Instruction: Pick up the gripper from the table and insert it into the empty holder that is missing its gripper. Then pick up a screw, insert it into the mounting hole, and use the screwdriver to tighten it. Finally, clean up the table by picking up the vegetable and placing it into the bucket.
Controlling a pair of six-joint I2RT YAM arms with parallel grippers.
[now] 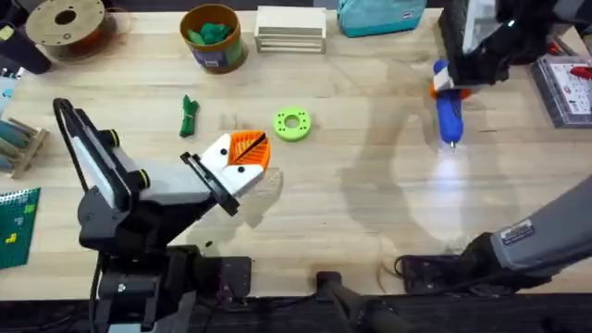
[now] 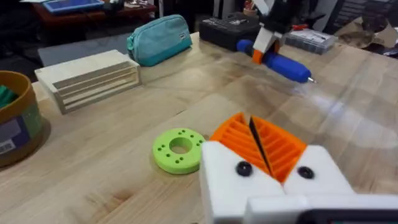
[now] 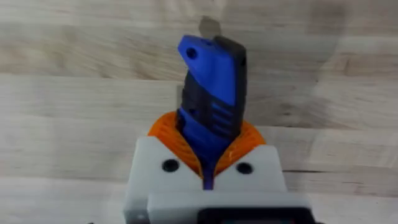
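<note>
My right gripper (image 1: 450,85) is shut on the blue screwdriver (image 1: 450,116) at the far right of the table (image 1: 370,185). In the right wrist view the screwdriver (image 3: 211,93) sits between the orange pads (image 3: 165,134) of that gripper (image 3: 208,149). My left gripper (image 1: 248,151) hovers mid-table, its orange pads (image 2: 230,134) pressed together with nothing held. The dark green vegetable (image 1: 189,116) lies close by it, to the back left. The yellow bucket (image 1: 213,42) stands at the back with something green inside. The loose gripper piece, the holder and any screw are out of view.
A lime-green ring (image 1: 292,124) lies just beyond my left gripper (image 2: 255,140). Along the back are a filament spool (image 1: 67,23), a slatted wooden block (image 1: 290,28) and a teal pouch (image 1: 379,17). A clear parts case (image 1: 566,85) sits at the far right.
</note>
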